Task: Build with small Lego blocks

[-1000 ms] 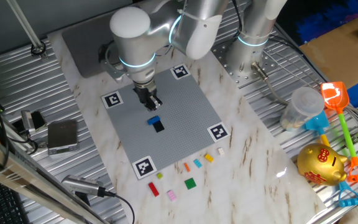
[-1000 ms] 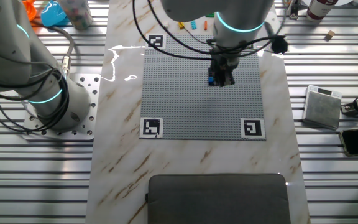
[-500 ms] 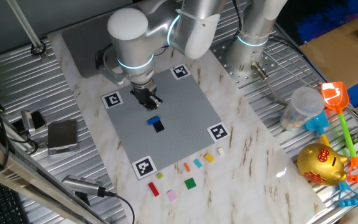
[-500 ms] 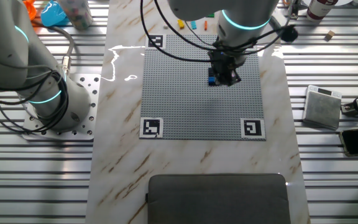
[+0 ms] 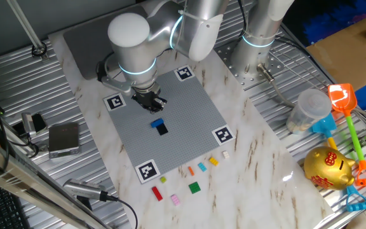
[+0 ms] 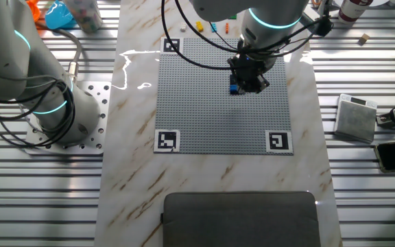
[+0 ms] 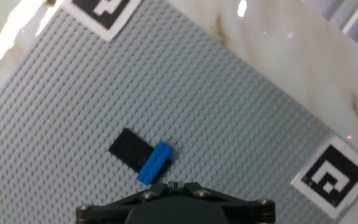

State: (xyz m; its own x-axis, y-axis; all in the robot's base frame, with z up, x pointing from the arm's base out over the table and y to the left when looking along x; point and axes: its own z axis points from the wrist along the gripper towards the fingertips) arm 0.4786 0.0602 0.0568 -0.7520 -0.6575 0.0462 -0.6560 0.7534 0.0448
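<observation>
Hovered over the grey plate, gripper just above and left of frame centre in one fixed view, clear of the studs with nothing between the fingers; jaw closed, fingers together. Showed in the hand view as a dark housing at the bottom edge. Lay on the plate just below the gripper: a blue block touching a black block, near the middle of the plate. Seen in the hand view low and left of centre, blue block tilted, overlapping the right end of the black block. In the other fixed view, blue block peeked out at the gripper's left side, upper centre of frame, black one hidden behind the fingers. Sat loose on the marble table below the plate, lower centre of frame: red, pink, green, orange, light blue, yellow and white blocks, spread apart in a rough row. Marked each plate corner: black-and-white markers.
</observation>
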